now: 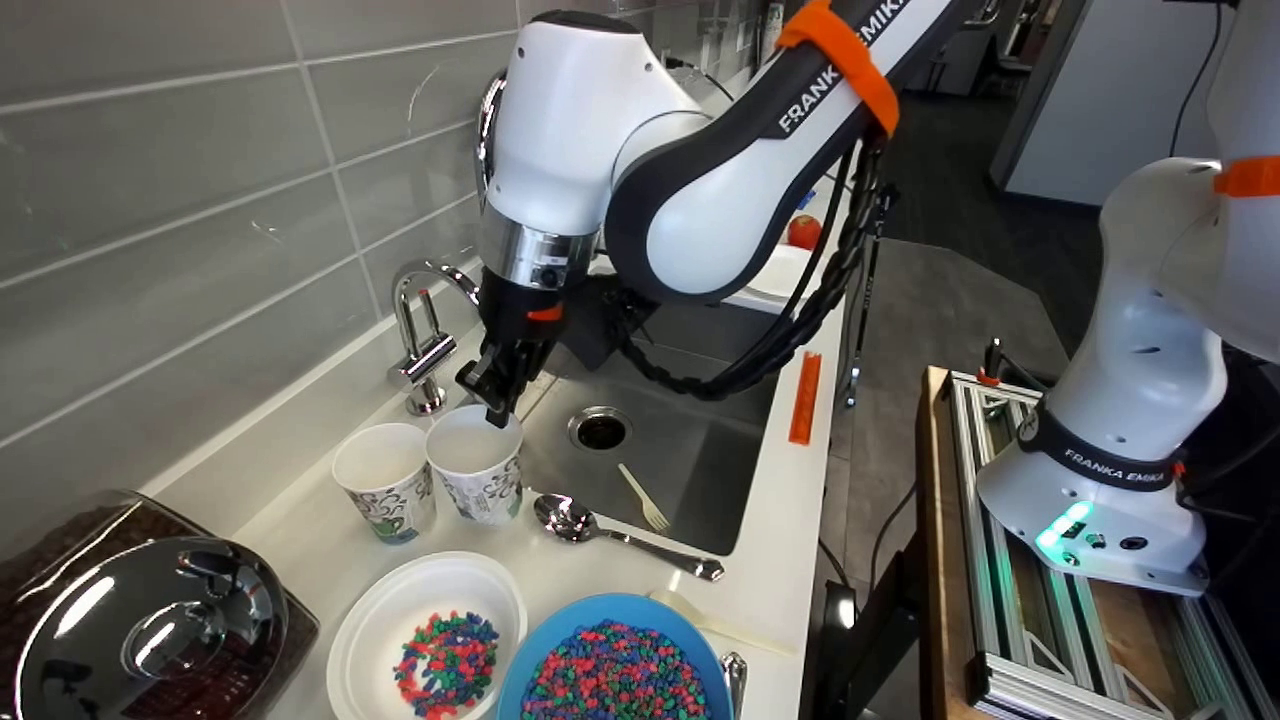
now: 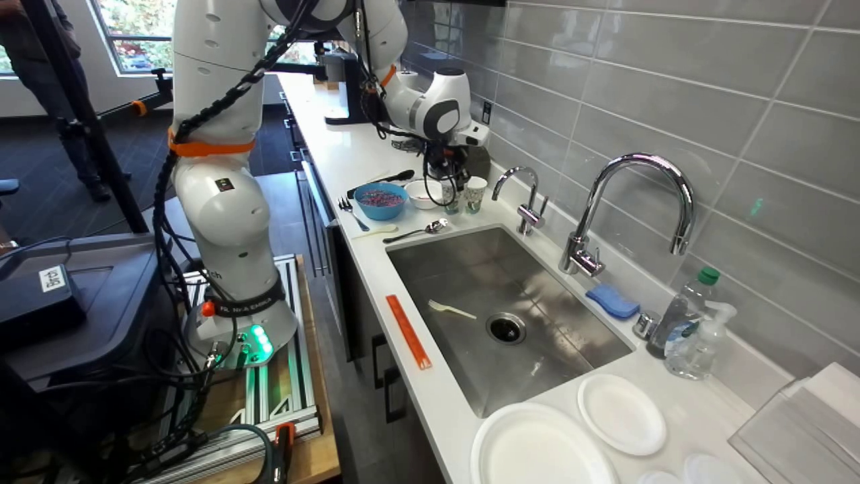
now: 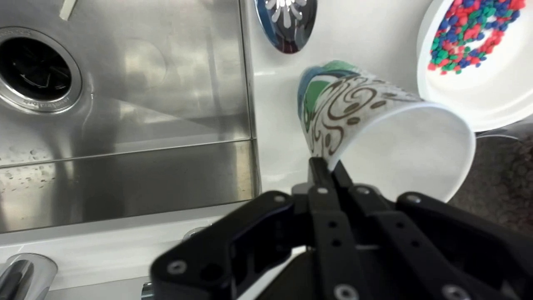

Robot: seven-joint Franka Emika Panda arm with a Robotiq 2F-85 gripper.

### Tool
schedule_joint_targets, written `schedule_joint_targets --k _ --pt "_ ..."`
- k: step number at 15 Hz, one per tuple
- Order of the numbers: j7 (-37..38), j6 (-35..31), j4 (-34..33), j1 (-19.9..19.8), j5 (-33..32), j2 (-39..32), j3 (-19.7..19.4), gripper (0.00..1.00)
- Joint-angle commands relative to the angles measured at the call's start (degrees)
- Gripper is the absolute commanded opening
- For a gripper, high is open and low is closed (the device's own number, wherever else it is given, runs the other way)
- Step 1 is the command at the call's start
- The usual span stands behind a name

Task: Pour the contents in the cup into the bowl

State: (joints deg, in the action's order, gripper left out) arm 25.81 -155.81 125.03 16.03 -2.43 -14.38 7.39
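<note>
Over the counter (image 1: 780,540) by grey tiles (image 1: 150,160), the claw (image 3: 330,165) pinches a cup (image 3: 354,110).

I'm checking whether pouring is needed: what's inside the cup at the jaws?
The cup shows bare white inner wall. Its near side hides the bottom in every view, so anything there can't be seen.

Both exterior views are facing the sink (image 2: 494,282) from opposite ends. The wrist view is looking down, close over a cup (image 3: 387,130).
</note>
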Motion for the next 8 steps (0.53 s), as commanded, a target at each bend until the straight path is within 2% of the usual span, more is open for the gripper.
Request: schedule_joint_targets --k 1,8 --pt "-3.0 -2.3 2.6 -0.9 3.5 0.9 1.0 0.01" --pt "-6.5 -2.5 2.5 -1.6 7.2 -0.4 2.0 0.01"
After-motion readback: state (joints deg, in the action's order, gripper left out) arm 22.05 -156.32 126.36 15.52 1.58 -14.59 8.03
